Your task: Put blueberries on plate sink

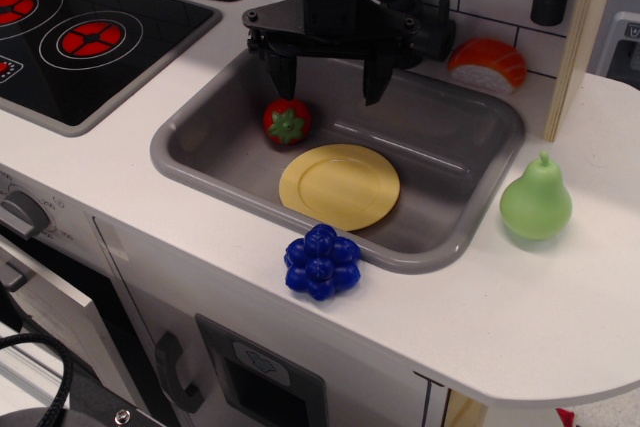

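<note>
- The white worktop (520, 317) carries the blueberries (321, 261) at its front, just beside the near rim of the sink (190, 162). The cluster lies outside the basin, so it is not yet on its target; it sits free, with nothing touching it from above, which should make it easy to reach.
- To the right, well apart from the berries, a green pear (536, 200) stands upright on the worktop, out of the likely path.
- Inside the sink, the yellow plate (339, 186) lies flat on the bottom, close to the near wall. Its surface is bare, so there is room for the cluster.
- Behind the plate, near but not touching it, I think, is the red strawberry (286, 122).
- Above the far part of the basin hangs the tool (328, 75); its two fingers stand wide apart and hold nothing. It is well apart from the berries, so I judge the approach is not begun.
- Farthest are the black stovetop (90, 32) at left and an orange-white sushi piece (487, 63) behind the sink.
</note>
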You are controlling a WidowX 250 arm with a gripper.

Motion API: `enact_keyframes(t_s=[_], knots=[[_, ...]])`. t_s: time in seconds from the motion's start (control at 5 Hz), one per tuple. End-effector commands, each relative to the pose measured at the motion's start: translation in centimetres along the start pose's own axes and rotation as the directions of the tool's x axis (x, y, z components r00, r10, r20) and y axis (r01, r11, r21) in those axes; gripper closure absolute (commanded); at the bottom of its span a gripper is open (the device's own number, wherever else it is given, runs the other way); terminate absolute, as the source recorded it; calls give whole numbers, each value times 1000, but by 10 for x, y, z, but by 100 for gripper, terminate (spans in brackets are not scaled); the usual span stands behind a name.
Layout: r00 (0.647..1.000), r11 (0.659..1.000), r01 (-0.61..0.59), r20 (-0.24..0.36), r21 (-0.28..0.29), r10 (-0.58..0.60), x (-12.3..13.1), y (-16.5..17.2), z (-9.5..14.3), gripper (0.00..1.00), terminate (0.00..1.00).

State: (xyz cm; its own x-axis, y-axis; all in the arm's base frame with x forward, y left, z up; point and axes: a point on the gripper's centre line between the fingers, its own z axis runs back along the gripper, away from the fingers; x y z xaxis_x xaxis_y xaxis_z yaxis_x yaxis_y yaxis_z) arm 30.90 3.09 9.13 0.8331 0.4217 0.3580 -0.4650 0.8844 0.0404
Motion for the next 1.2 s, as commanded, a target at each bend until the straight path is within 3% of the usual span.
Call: enact_keyframes(t_s=[0.0, 0.4, 0.6, 0.8, 1.0], knots=[[1000, 1000, 0, 0, 0, 0, 0, 0, 0, 0, 0], [997, 997, 67, -32, -38, -69, -18, 7, 32, 0, 0], [984, 987, 150, -84, -59, -154, -29, 13, 40, 0, 0], [954, 966, 242, -159, -90, -254, -58, 12, 47, 0, 0], [941, 955, 272, -176, -116, -290, -81, 5, 45, 0, 0]])
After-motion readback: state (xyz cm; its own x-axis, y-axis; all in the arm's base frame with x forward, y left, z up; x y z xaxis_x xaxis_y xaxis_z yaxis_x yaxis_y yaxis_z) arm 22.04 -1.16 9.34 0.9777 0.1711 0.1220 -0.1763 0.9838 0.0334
